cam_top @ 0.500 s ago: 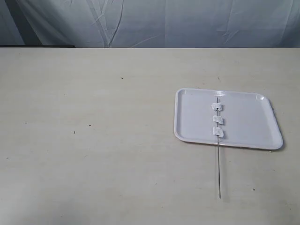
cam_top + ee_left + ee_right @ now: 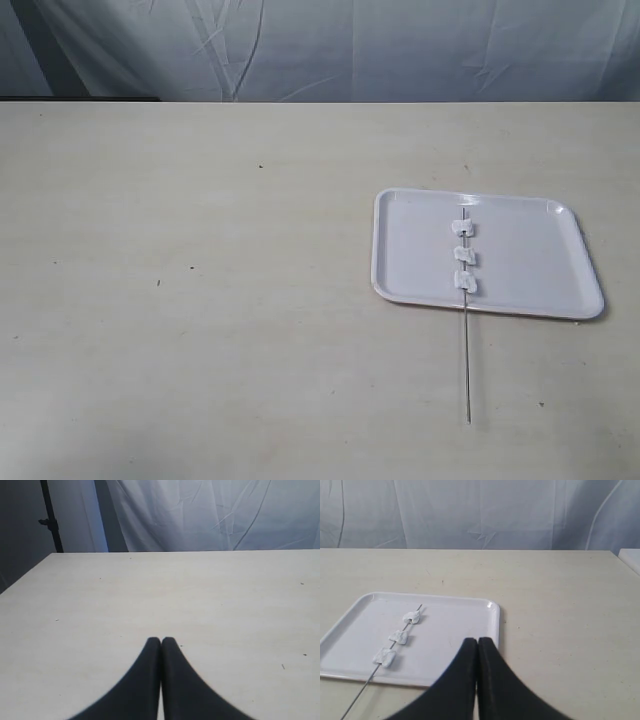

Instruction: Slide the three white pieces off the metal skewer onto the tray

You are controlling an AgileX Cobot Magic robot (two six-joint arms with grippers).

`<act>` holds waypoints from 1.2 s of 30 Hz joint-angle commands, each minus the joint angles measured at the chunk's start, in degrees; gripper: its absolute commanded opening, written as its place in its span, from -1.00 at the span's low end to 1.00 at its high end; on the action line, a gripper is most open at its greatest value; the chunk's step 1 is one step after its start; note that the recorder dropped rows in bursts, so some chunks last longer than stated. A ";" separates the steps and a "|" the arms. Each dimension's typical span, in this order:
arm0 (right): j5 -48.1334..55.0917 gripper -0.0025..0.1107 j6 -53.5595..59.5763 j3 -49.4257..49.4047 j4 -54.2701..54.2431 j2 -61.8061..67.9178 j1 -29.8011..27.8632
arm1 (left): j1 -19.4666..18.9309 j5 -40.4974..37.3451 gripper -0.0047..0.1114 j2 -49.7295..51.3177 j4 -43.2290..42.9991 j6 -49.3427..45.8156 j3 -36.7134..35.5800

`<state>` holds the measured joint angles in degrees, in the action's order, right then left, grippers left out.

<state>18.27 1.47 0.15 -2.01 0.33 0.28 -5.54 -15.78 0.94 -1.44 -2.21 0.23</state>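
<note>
The white tray lies on the right of the table. Across it rests the thin metal skewer, its long bare end sticking out over the tray's near rim onto the table. Three white pieces are threaded on it over the tray: far, middle, near. My right gripper is shut and empty, hovering well back from the tray. My left gripper is shut and empty above bare table. Neither arm shows in the exterior view.
The beige table carries a few small dark specks. A grey-white cloth backdrop hangs behind its far edge. A dark stand pole rises beyond the table's corner in the left wrist view.
</note>
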 commanded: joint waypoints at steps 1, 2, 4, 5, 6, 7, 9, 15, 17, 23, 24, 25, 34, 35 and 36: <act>-0.40 -0.96 -0.02 -0.15 -0.04 -0.33 -0.28 | -0.09 0.41 -0.92 -0.53 -3.30 0.09 -0.23; -0.40 -0.96 -0.02 -0.15 -0.04 -0.33 -0.28 | -0.09 0.41 -0.92 -0.53 -3.30 0.09 -0.23; -0.40 -0.96 -0.02 -0.15 -0.04 -0.33 -0.28 | -0.09 0.41 -0.92 -0.53 -3.30 0.09 -0.23; -0.40 -0.96 -0.02 -0.15 -0.04 -0.33 -0.28 | -0.09 0.41 -0.92 -0.53 -3.30 0.09 -0.23; -0.40 -0.96 -0.02 -0.15 -0.04 -0.33 -0.28 | -0.09 0.41 -0.92 -0.53 -3.30 0.09 -0.23; -0.40 -0.96 -0.02 -0.15 -0.04 -0.33 -0.28 | -0.09 0.41 -0.92 -0.53 -3.30 0.09 -0.23; -0.40 -0.96 -0.02 -0.15 -0.04 -0.33 -0.28 | -0.09 0.41 -0.92 -0.53 -3.30 0.09 -0.23; -0.40 -0.96 -0.02 -0.15 -0.04 -0.33 -0.28 | -0.09 0.86 -0.92 -0.53 -10.06 -0.07 -0.23; -1.12 -0.96 -0.02 -0.15 -0.03 -0.33 -0.28 | -0.09 2.23 -0.92 -0.53 -9.87 -0.07 -0.23; -2.49 -0.96 -0.02 -0.15 -0.18 -0.33 -0.28 | -0.09 9.39 -0.92 -0.53 -4.87 0.71 -0.23; -2.49 -0.96 -0.02 -0.15 -0.18 -0.33 -0.28 | -0.09 10.23 -0.92 -0.53 -4.14 0.71 -0.23; -2.49 -0.96 -0.02 -0.15 -0.18 -0.33 -0.28 | -0.09 11.06 -0.92 -0.53 -3.55 0.71 -0.23; -2.65 -0.96 -0.02 -0.15 0.10 -0.33 -0.28 | -0.09 18.21 -0.92 -0.53 -3.11 0.71 -0.23; -3.20 -0.96 -0.02 -0.15 0.22 -0.33 -0.28 | -0.09 18.21 -0.92 -0.53 -3.11 0.71 -0.23; -3.88 -0.96 -0.02 -0.15 0.22 -0.33 -0.28 | -0.09 18.21 -0.92 -0.53 -3.11 0.71 -0.23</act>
<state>16.46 1.47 0.15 -2.01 0.33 0.28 -5.54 1.27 0.94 -4.92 -1.73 0.23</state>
